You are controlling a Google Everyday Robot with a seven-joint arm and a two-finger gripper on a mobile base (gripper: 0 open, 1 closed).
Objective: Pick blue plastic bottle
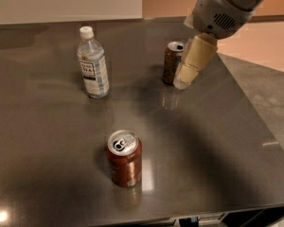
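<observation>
Bottle: the bottle (93, 65) is standing upright at about 11 o'clock on the table, white cap on; clear bluish plastic with a white-and-blue label; what it is holding cannot be told

Far can: a reddish-brown can (171, 65) is standing upright at about 1 o'clock, silver top showing; inside not visible

Near can: a second reddish-brown can (124, 158) is standing upright at about 6 o'clock, well apart from the other two, its tab and dark mouth facing up; contents not visible

Gripper: the beige gripper (183, 79) is hanging tip-down at the far can's 3 o'clock side, overlapping its edge in the view; touching or not cannot be told, and whether it is spread or closed cannot be told; it is well apart from the bottle

Arm: the grey-white arm (222, 8) is reaching in from 2 o'clock

Table: the table (47, 141) is dark, smooth and glossy, mirroring the cans and casting soft glints

Room: a pale wall (61, 1) is running behind at 12 o'clock; a peach-toned area (260, 41) is lying beyond the 3 o'clock edge
</observation>
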